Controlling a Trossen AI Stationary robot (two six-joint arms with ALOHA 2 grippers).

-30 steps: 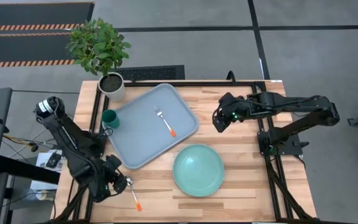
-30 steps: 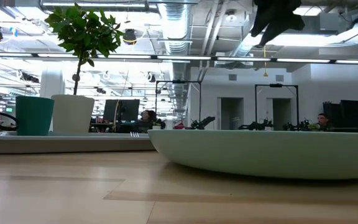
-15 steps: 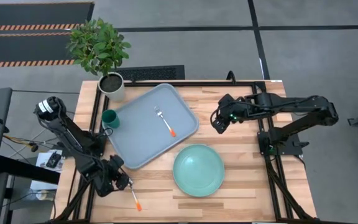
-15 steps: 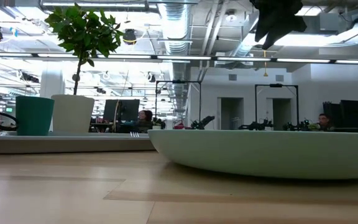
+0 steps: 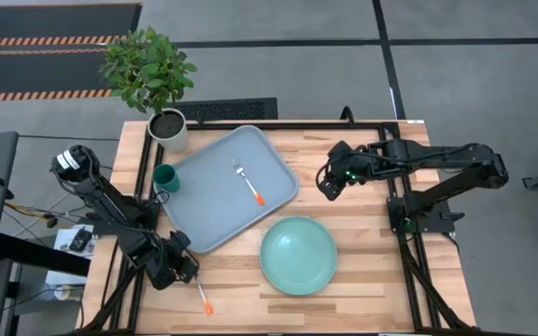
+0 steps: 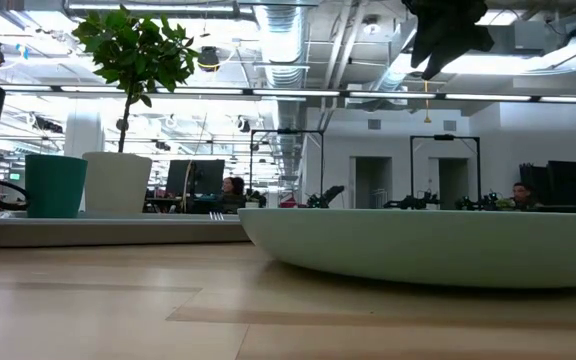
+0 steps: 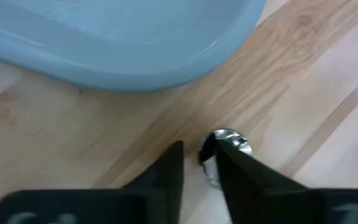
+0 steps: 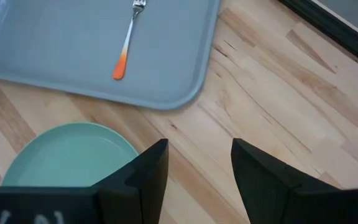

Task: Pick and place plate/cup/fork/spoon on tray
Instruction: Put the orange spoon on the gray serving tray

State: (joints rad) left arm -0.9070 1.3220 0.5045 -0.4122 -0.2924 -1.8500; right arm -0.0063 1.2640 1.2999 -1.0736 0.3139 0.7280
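Left wrist view: end effector [image 7: 197, 163] fingers narrow around spoon [image 7: 227, 145] bowl, lower centre.
Advice: squeeze squarely, lift straight, clear tray [image 7: 123, 43] rim.
Right end effector [image 8: 194, 165]: wide, idle.

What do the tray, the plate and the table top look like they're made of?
Tray: probably plastic, smooth pale grey-blue with a soft sheen and a rounded, moulded rim.
Plate: matte mint-green, plastic or glazed ceramic; the look leaves it open.
Table top: wood, judging by its joined pale planks with visible grain.

Pale wood-plank table [image 5: 362, 233], shiny metal spoon [image 7: 227, 146]
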